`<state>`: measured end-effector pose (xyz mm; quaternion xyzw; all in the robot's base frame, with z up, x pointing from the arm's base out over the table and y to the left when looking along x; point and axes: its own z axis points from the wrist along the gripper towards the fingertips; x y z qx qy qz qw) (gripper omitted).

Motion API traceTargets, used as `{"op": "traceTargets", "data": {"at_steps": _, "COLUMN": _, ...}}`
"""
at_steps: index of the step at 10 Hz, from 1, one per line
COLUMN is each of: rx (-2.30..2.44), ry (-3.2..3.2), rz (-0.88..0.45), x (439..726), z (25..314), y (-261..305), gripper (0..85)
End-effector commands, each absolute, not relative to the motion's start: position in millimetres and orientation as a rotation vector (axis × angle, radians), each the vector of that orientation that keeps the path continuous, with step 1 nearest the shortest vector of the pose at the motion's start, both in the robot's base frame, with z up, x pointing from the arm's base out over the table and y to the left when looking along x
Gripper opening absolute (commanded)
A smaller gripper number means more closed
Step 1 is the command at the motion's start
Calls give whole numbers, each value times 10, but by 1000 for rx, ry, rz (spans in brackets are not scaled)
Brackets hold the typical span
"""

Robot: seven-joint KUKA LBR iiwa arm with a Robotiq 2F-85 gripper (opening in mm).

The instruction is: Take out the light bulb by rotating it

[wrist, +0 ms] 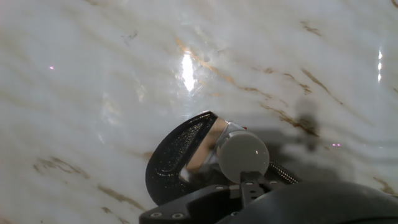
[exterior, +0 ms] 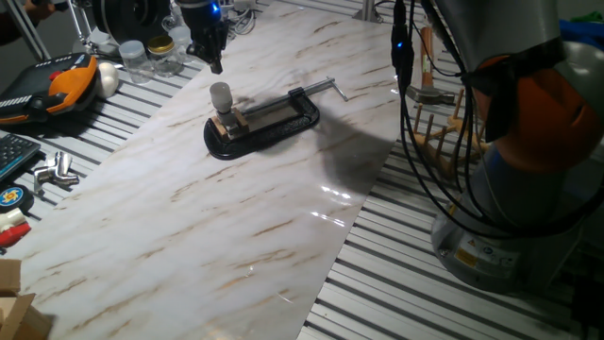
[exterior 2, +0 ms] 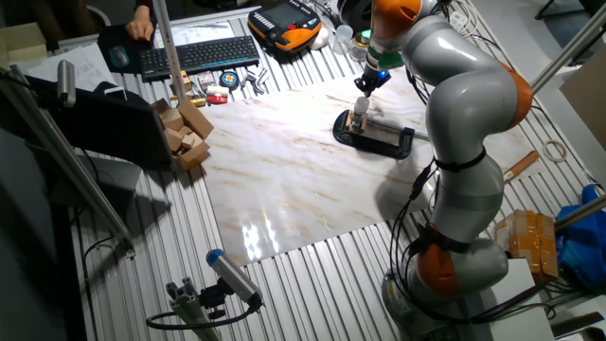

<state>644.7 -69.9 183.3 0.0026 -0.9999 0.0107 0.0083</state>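
The light bulb (exterior: pixel 220 94) is small and frosted white, and it stands upright in a socket block held by the black C-clamp (exterior: pixel 274 121) on the marble board. My gripper (exterior: pixel 215 64) hangs just above and slightly behind the bulb without touching it; its fingers look closed together into one narrow tip with nothing held. From the other fixed view the bulb (exterior 2: pixel 361 105) sits directly under the gripper (exterior 2: pixel 364 85). In the hand view the bulb (wrist: pixel 242 155) appears just ahead of the gripper (wrist: pixel 250 185), with the clamp (wrist: pixel 177 163) beside it.
Clear glass jars (exterior: pixel 151 52), a white egg-shaped object (exterior: pixel 109 79) and an orange-black pendant (exterior: pixel 66 87) lie behind the board on the left. A wooden rack (exterior: pixel 442 132) stands at the right. Wooden blocks (exterior 2: pixel 185 133) and a keyboard (exterior 2: pixel 204 52) sit beyond the board's left edge.
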Motion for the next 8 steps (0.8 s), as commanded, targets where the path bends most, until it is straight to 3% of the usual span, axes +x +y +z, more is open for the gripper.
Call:
{"op": "traceTargets", "data": {"at_steps": 1, "rx": 10, "ry": -3125, "rz": 31, "x": 6447, "z": 1833, "y": -701, "gripper": 0}}
{"op": "traceTargets", "data": {"at_steps": 8, "rx": -16, "ry": -3119, "rz": 19, "x": 6464, "z": 1810, "y": -694, "gripper": 0}}
